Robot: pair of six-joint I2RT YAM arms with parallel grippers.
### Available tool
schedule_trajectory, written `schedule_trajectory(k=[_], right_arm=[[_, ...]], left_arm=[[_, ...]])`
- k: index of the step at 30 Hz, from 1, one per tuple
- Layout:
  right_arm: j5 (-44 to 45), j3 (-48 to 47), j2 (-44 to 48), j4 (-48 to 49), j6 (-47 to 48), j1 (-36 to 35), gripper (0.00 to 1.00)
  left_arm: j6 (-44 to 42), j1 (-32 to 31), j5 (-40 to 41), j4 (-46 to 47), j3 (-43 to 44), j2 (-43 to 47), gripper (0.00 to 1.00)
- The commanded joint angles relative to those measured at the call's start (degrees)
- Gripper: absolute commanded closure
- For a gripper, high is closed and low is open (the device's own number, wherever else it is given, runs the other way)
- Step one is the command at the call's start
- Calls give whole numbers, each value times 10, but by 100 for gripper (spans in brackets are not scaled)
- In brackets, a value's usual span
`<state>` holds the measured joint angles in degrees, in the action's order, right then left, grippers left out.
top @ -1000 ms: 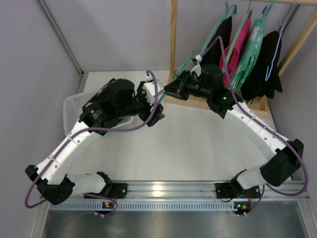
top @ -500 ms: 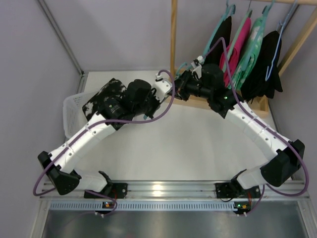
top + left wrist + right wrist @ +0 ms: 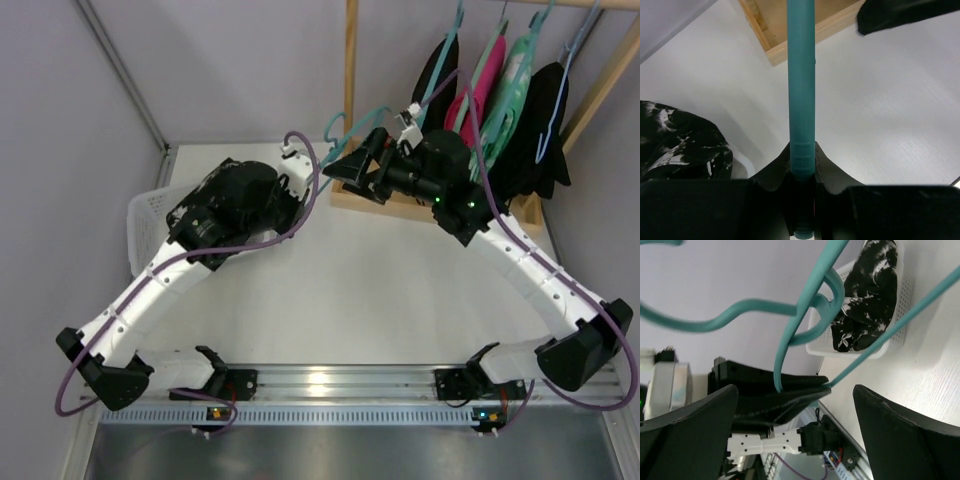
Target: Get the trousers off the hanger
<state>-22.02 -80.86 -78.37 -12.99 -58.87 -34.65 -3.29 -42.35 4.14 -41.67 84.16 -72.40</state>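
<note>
Left wrist view. Shows the left hand clamped on the hanger, fingers pressed in from both sides against a straight teal bar running up and away from the camera. Shows the trousers low at the left as a crumpled heap of black cloth with white marbling, off the hanger and apart from the bar. Catches a base corner of the wooden rack beyond, on the white desk.

Right wrist view. Finds the right hand spread wide, gripping nothing. Puts the hanger's curved hook and thin arms across the gap ahead of the fingers, with no contact that can be made out. Places the trousers bunched inside a white mesh basket, nothing of them draped on the hanger.

Top external view. Sets both hands close together near the rack's left post, with the basket at the desk's left edge, partly hidden under the left arm. Shows other garments, black, pink and green, hanging on the rack at the right.
</note>
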Motion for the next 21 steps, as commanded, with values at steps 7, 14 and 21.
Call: schedule_trajectory(k=[7,14,21], right_arm=[[-5,-9,104,44,192,8,1],[-40,-60,132,-33,237,105,1],[-79,-90,145,-86,277,190,1]], left_arm=[[28,35,-35,-16,-8,50,100],[52,36,-56,-108,183,-103,100],[65,42,54,-132,355,-216,100]])
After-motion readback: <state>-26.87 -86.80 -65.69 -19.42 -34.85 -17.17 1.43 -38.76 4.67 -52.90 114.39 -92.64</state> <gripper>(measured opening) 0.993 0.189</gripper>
